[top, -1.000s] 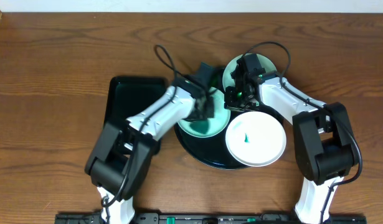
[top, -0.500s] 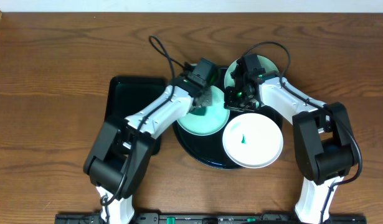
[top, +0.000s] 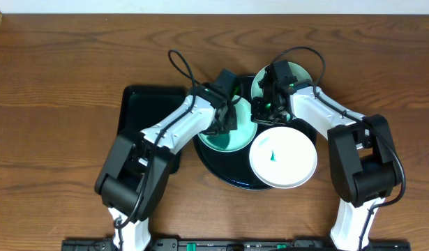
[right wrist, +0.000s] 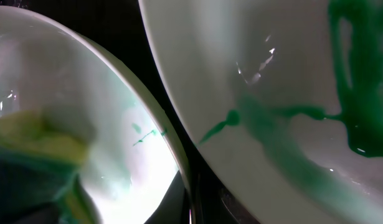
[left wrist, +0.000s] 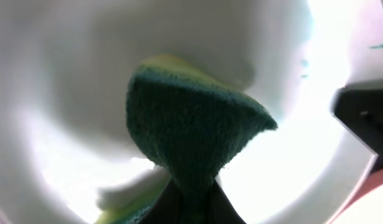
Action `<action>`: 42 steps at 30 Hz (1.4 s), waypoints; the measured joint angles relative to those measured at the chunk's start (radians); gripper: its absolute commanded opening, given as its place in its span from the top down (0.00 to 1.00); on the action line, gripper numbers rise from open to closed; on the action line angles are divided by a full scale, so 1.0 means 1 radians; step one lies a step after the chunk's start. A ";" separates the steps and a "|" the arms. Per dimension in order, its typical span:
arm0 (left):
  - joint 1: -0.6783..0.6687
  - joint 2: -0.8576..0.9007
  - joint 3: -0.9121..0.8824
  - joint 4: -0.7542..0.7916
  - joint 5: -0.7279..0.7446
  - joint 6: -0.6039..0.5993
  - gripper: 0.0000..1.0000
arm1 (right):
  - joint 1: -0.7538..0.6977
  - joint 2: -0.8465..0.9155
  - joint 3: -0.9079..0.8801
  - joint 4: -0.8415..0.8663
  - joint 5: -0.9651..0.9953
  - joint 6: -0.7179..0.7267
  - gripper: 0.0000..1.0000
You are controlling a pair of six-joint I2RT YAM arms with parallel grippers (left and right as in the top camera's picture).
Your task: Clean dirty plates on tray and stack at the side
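Note:
The round black tray (top: 229, 169) holds three plates. My left gripper (top: 224, 123) is shut on a green sponge (left wrist: 191, 130) and presses it onto the left mint-green plate (top: 233, 144), which fills the left wrist view (left wrist: 66, 81). My right gripper (top: 261, 115) is shut on that plate's right rim (right wrist: 172, 155); the sponge also shows in the right wrist view (right wrist: 29, 162). A second mint-green plate (top: 292, 74) with dark-green smears (right wrist: 359, 81) lies at the back right. The white plate (top: 291, 164), with a small green smear, lies at the front.
A rectangular black tray (top: 146, 111) lies left of the round tray, partly under my left arm. Bare brown wood tabletop (top: 61, 139) stretches to the left and to the right (top: 409, 104). Both arms' cables loop above the plates.
My left gripper with the sponge swept to the back of the left mint-green plate, then came back toward the front. My right gripper has stayed on the rim.

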 measured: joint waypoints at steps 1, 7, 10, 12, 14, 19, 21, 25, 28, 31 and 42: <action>0.000 0.008 0.000 0.016 0.013 -0.003 0.93 | 0.000 0.000 0.000 0.000 0.000 0.000 0.99; 0.007 0.039 -0.001 0.100 0.051 -0.023 0.93 | 0.001 0.000 0.000 -0.001 0.002 0.001 0.99; 0.011 0.050 -0.003 0.209 0.093 -0.027 0.93 | 0.000 0.000 0.000 -0.003 0.005 0.005 0.99; 0.011 0.066 0.004 0.244 0.129 -0.027 0.93 | 0.000 0.000 0.000 -0.003 0.005 0.008 0.99; 0.015 0.066 0.004 0.245 0.151 -0.028 0.93 | 0.001 0.000 0.000 -0.003 0.005 0.008 0.99; 0.019 0.069 0.004 0.255 0.187 -0.028 0.93 | 0.000 0.000 0.000 -0.003 0.005 0.010 0.99; 0.019 0.069 0.004 0.257 0.182 -0.028 0.93 | 0.000 0.000 0.000 -0.003 0.005 0.010 0.99; 0.029 0.069 0.004 0.258 0.165 -0.029 0.93 | 0.000 0.000 0.000 -0.003 0.005 0.011 0.99; 0.041 0.069 0.019 0.232 0.141 -0.029 0.93 | 0.000 0.000 0.000 -0.003 0.005 0.011 0.99; 0.079 0.069 0.063 0.135 0.057 -0.030 0.93 | 0.000 0.000 0.000 -0.004 0.006 0.011 0.99; 0.155 0.053 0.190 -0.239 -0.108 0.027 0.93 | 0.001 0.000 0.000 -0.002 0.005 0.011 0.99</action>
